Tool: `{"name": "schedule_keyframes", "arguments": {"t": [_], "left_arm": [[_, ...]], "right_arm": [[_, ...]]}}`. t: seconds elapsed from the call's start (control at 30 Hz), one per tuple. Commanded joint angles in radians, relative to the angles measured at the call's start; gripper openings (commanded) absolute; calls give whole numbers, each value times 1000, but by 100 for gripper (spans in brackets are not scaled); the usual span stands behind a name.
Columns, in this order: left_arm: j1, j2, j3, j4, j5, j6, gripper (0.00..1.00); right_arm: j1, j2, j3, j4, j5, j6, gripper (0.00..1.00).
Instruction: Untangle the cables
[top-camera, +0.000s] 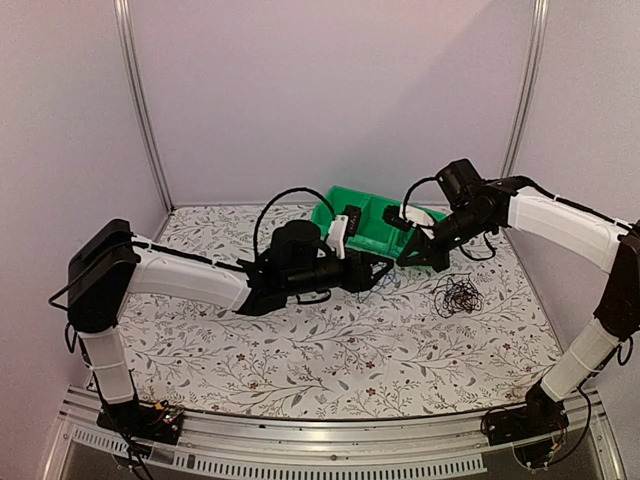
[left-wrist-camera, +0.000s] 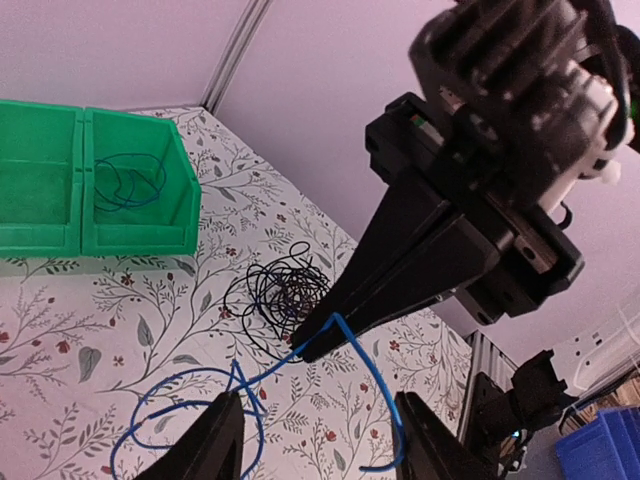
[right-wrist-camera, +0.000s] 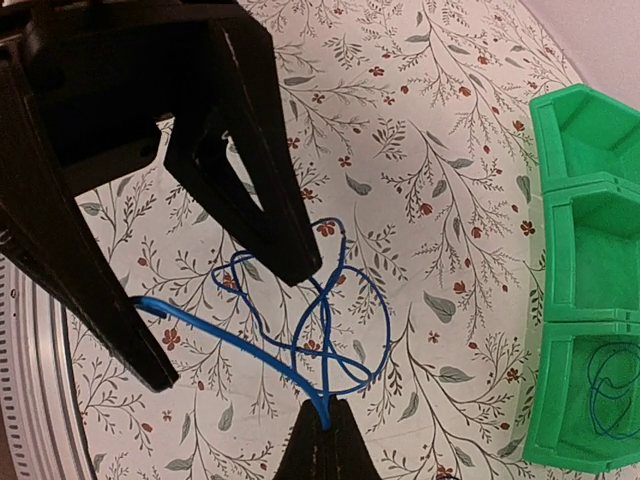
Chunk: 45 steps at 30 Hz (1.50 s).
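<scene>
floral table (top-camera: 300, 370): right gripper (right-wrist-camera: 322, 430) pinches tight on the blue cable (right-wrist-camera: 220, 335), which loops between the half-open left gripper (left-wrist-camera: 315, 410), clamping nothing; black tangle (top-camera: 457, 295) lies near the bin (top-camera: 375, 215).

A: What stands at the back of the white, leaf-and-flower-printed counter (top-camera: 330, 350)?
B: A green plastic bin (left-wrist-camera: 135, 235) split into compartments, near the pale lilac back wall (top-camera: 330, 90).
A: And round the edges?
B: Silver metal corner posts (top-camera: 140, 100), a ribbed aluminium rail (top-camera: 330, 445) along the near edge, and a blue plastic crate (left-wrist-camera: 600, 450) off the counter's side.
</scene>
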<state>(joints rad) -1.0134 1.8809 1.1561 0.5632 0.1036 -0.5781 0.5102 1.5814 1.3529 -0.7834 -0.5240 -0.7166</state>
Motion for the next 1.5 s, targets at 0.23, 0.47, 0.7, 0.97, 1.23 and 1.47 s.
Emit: {"name": "schedule_keyframes", "arguments": {"t": [0.23,0.47,0.7,0.97,1.23,1.47], "left_arm": [[76,4,-136,157,44,-145,1],[141,12,-386,291,10,-211,0],[190,34,-534,433,49,-260,0],[220,3,-539,389,85,-228,0],[237,-3,-543,387,97,-230,0],[275,-35,-567,362,83,-233,0]], "right_arm": [[22,30,-28,88,18,38,0],[23,164,-39,161,12,79,34],[59,334,45,154,14,99,35],[146,421,75,202,16,74,48],[159,570,200,147,-102,100,53],[162,496,114,132,-137,96,0]]}}
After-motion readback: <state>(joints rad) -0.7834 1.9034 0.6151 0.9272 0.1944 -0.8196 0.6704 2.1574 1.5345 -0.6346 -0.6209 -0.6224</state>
